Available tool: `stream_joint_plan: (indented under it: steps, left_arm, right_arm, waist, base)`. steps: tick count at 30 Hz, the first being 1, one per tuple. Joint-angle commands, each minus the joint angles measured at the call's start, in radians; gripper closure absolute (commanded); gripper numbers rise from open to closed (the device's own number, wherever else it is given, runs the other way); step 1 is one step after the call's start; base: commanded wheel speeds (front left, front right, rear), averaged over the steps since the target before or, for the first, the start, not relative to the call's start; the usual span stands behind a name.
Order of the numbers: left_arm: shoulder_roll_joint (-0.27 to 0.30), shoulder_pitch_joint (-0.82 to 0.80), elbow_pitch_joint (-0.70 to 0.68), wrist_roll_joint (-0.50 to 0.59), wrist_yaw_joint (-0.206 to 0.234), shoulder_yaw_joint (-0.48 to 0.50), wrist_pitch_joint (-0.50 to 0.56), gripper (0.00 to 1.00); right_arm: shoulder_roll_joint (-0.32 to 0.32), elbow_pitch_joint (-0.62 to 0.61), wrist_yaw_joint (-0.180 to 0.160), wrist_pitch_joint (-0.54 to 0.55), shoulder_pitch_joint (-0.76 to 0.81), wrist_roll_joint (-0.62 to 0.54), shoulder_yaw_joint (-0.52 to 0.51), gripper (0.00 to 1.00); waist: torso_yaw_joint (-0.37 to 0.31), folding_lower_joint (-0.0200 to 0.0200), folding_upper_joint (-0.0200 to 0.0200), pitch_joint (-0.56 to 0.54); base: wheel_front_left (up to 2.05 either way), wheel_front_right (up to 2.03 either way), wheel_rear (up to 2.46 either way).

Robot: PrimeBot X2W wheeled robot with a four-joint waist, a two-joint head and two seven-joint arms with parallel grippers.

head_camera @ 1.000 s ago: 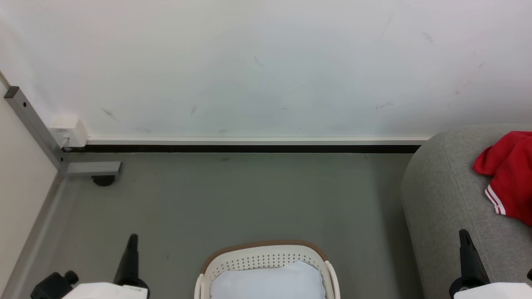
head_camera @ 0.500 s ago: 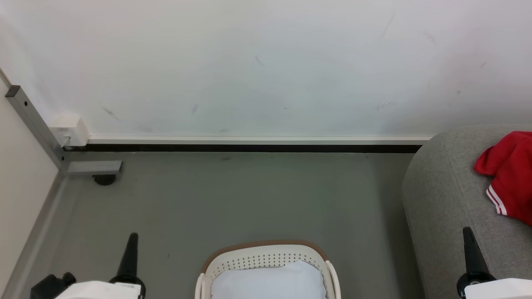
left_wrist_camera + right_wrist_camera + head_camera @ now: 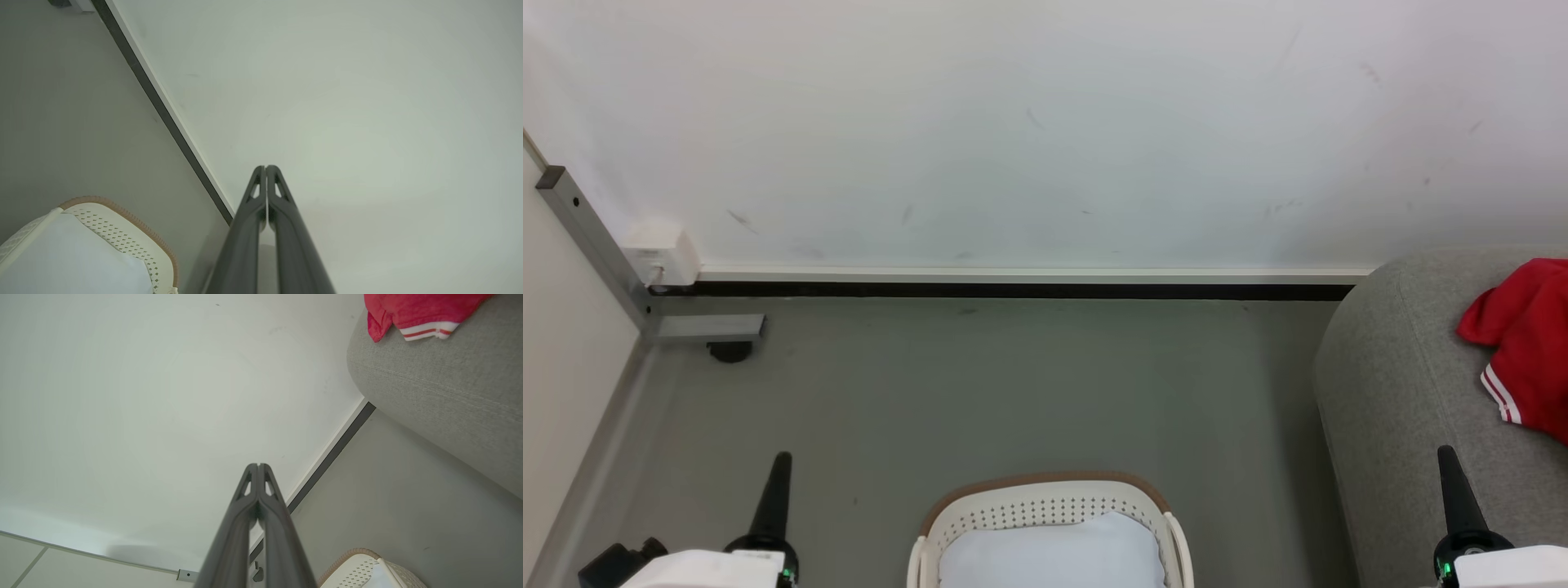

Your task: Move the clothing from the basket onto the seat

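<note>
Right end effector [image 3: 1446, 454] has drifted slightly rightward, clenched empty like the left end effector [image 3: 782, 459]; beyond the right one, soft bright-red striped clothing [image 3: 1523, 351] lies on the light-grey upholstered seat [image 3: 1388, 384].

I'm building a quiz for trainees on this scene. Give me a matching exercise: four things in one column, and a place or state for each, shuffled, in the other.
Column 1
1. clothing
2. basket
3. pad
4. left gripper

Column 2
A. shut, holding nothing
B. lying in the basket
C. standing on the floor
D. lying on the seat

Pairs: 1-D, 2-C, 3-B, 4-A
</note>
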Motion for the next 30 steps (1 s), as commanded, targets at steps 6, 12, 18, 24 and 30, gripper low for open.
stream_joint_plan:
  steps: [6,12,18,24,30]
  left_arm:
    - [-0.001,-0.017,-0.013,-0.075,-0.004,0.011,0.021,1.0]
    - [-0.003,-0.018,-0.015,-0.122,-0.005,0.016,0.033,1.0]
    - [-0.005,-0.019,-0.017,-0.167,-0.005,0.021,0.048,1.0]
    - [-0.007,-0.02,-0.018,-0.212,-0.005,0.025,0.06,1.0]
    - [-0.008,-0.019,-0.02,-0.258,-0.005,0.03,0.072,1.0]
  right_arm:
    - [-0.007,-0.012,-0.001,0.021,-0.025,0.069,-0.011,1.0]
    - [-0.006,-0.011,-0.001,0.035,-0.026,0.118,-0.018,1.0]
    - [-0.006,-0.011,-0.001,0.049,-0.026,0.166,-0.025,1.0]
    - [-0.006,-0.01,-0.002,0.06,-0.027,0.209,-0.031,1.0]
    - [-0.006,-0.01,-0.002,0.073,-0.029,0.249,-0.036,1.0]
  waist:
    - [0.001,0.0,0.0,0.001]
    - [0.003,0.0,0.0,0.001]
    - [0.004,0.0,0.0,0.002]
    - [0.006,0.0,0.0,0.003]
    - [0.007,0.0,0.0,0.003]
  base:
    - [0.0,0.0,0.0]
    - [0.0,0.0,0.0]
    - [0.0,0.0,0.0]
    - [0.0,0.0,0.0]
    - [0.0,0.0,0.0]
